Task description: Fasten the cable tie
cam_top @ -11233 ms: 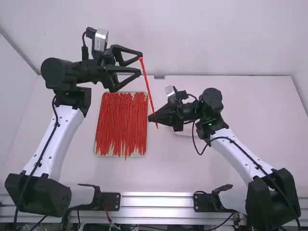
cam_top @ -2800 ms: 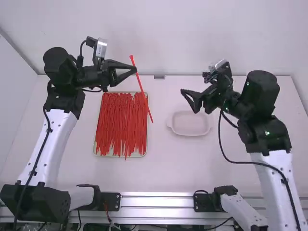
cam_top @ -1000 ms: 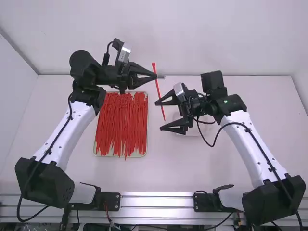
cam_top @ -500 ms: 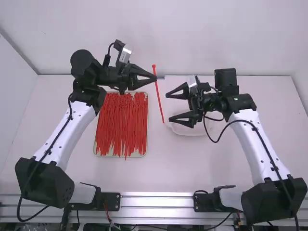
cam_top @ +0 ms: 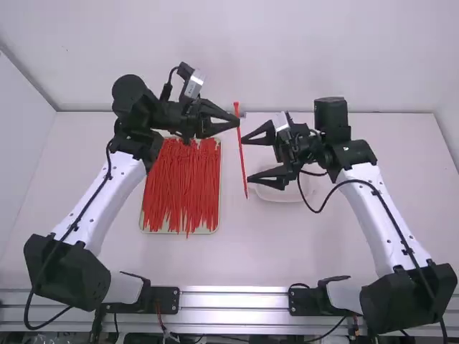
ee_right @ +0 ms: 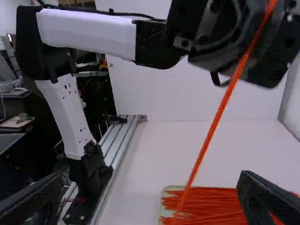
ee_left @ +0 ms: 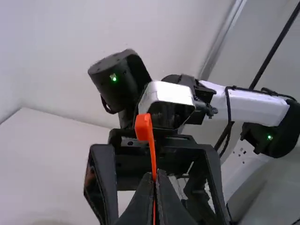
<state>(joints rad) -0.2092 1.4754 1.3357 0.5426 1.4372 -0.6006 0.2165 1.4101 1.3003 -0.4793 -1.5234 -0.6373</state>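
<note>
The left gripper (cam_top: pixel 235 123) is pinched shut on a red tie (cam_top: pixel 242 154) just under its head, above the table (cam_top: pixel 237 244) at about 12 o'clock from its middle. The tie hangs almost upright, head at 12 and tail at 6 o'clock, leaning slightly right. Its tip seems to hang clear of the table, though the high view does not settle that. The right gripper (cam_top: pixel 248 162) is at 3 o'clock of the tie with its fingers spread wide and holding nothing, and in the right wrist view the tie crosses the gap between them. A tray (cam_top: pixel 219 215) of loose red ties (cam_top: pixel 181 183) lies at 9 o'clock of the hanging tie, and a white bowl (cam_top: pixel 287 193) lies at 3 o'clock of the tray
</note>
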